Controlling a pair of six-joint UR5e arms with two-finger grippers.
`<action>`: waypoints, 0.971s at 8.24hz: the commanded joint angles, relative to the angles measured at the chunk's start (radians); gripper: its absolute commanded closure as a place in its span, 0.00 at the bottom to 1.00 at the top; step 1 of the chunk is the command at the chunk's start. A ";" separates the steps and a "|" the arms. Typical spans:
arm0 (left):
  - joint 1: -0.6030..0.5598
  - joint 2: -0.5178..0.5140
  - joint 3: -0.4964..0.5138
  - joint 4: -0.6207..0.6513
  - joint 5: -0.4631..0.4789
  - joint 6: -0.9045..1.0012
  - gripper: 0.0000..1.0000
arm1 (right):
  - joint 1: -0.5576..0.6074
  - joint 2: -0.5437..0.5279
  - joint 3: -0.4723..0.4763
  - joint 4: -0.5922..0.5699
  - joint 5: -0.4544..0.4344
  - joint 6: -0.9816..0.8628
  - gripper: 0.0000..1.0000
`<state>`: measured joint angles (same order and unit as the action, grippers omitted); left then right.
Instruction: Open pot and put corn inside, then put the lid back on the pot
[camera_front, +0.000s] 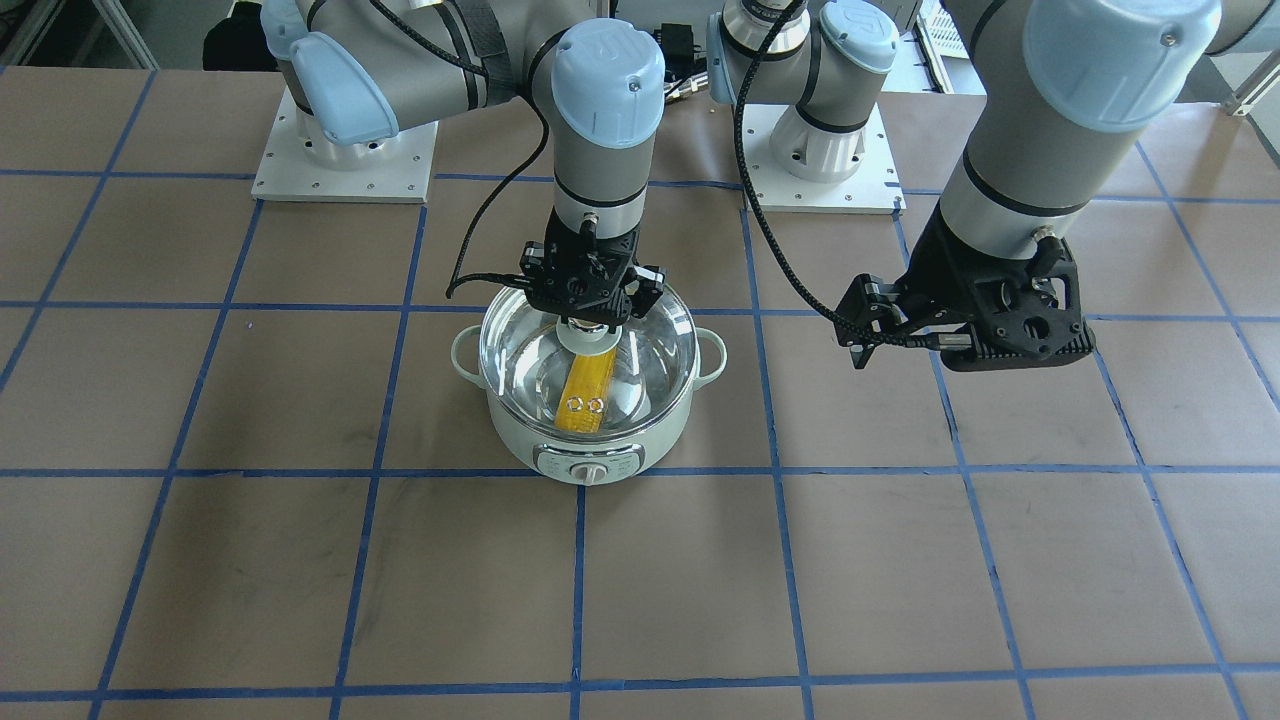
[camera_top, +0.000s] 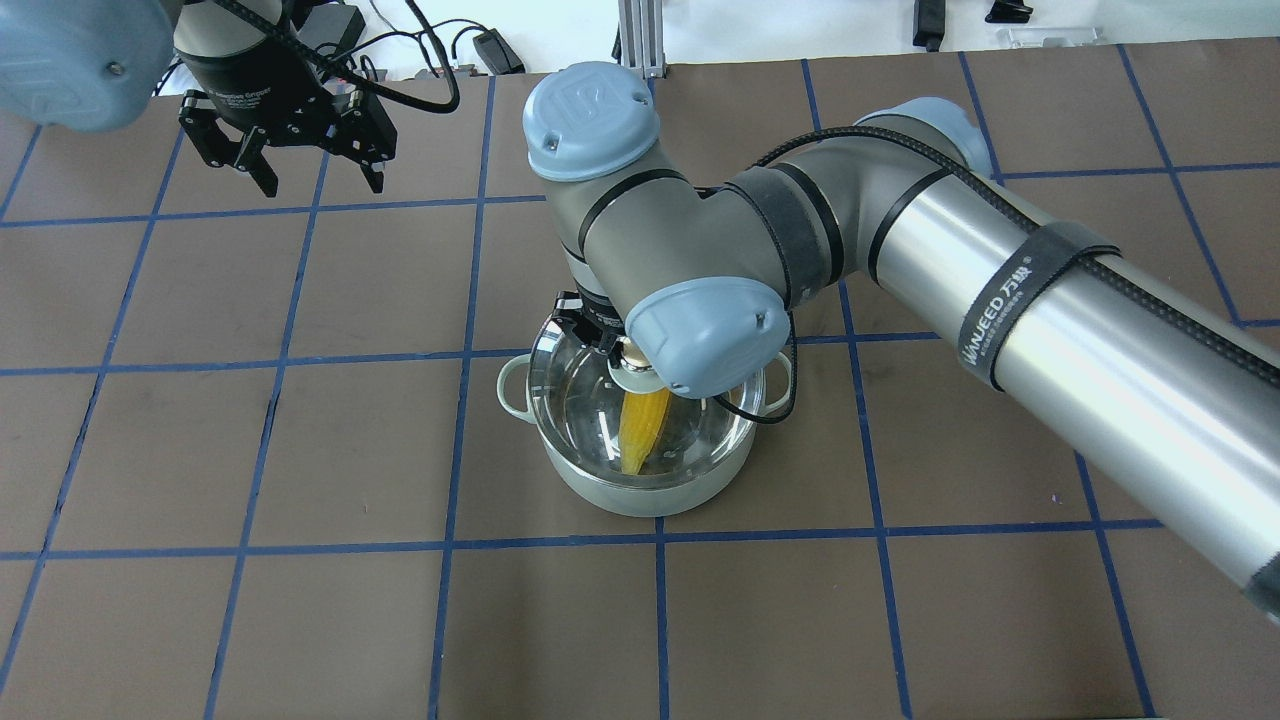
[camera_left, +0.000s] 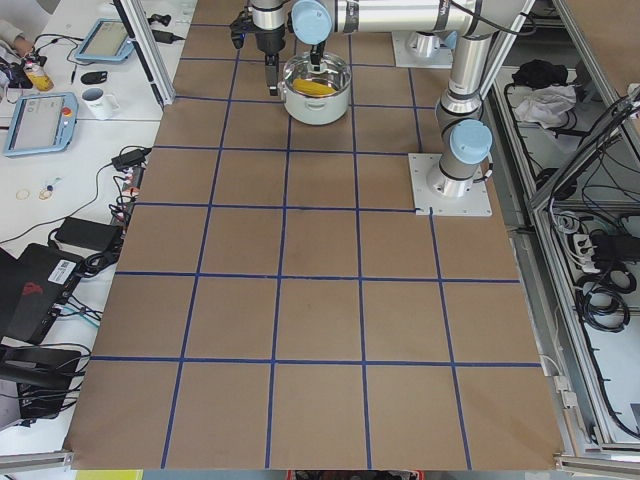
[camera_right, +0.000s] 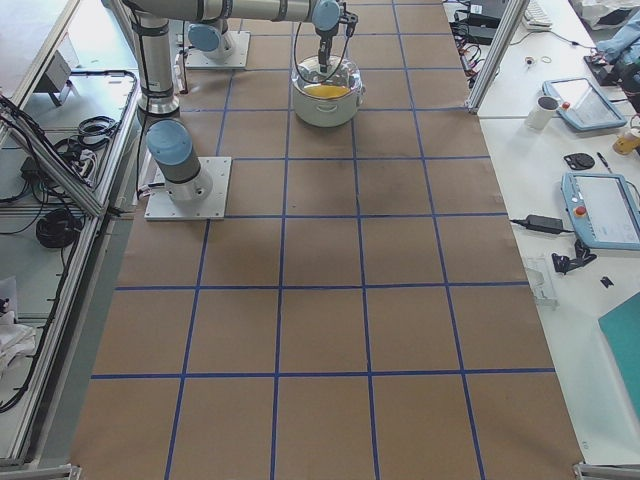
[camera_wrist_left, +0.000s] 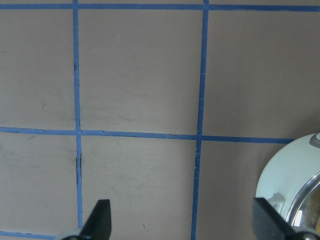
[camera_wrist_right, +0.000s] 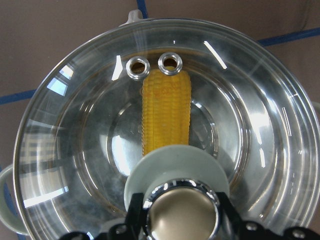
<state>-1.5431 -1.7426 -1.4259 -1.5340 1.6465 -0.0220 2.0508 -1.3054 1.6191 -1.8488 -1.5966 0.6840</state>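
At the centre of the front-facing view, the right gripper (camera_front: 590, 318) pointed straight down over the pot (camera_front: 590, 455), its wrist upright above it. In the overhead view the right arm's forearm ran in from the lower right of the frame and bent at the wrist over the pot. The right wrist view showed the fingers (camera_wrist_right: 134, 216) clamped on either side of the metal knob (camera_wrist_right: 181, 212) of the glass lid (camera_front: 650, 350). The lid covered the mouth of the pot, though whether its rim was fully seated could not be told. Through the glass the corn (camera_front: 588, 385) lay inside on the steel bowl, one end under the two steam-vent rings (camera_wrist_right: 137, 66) and the other hidden beneath the lid's pale green base.

The left gripper (camera_top: 322, 180) hung in the upper left of the overhead frame, well apart from the pot, aimed down at the brown table (camera_front: 300, 560) with its blue tape grid. Its jaws stood wide apart with nothing between them. Only an edge of the pot showed at the lower right of the left wrist view.
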 joint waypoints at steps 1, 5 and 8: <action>0.001 0.000 -0.001 0.000 0.001 -0.001 0.00 | 0.000 0.001 0.001 -0.004 0.004 0.003 0.88; 0.001 0.000 0.001 0.002 0.002 0.001 0.00 | 0.000 0.003 0.008 -0.004 0.010 0.003 0.87; 0.001 -0.002 -0.001 0.002 0.006 0.001 0.00 | 0.000 0.008 0.010 -0.004 0.004 0.000 0.83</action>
<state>-1.5417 -1.7437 -1.4259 -1.5327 1.6503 -0.0215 2.0509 -1.3009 1.6271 -1.8533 -1.5894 0.6860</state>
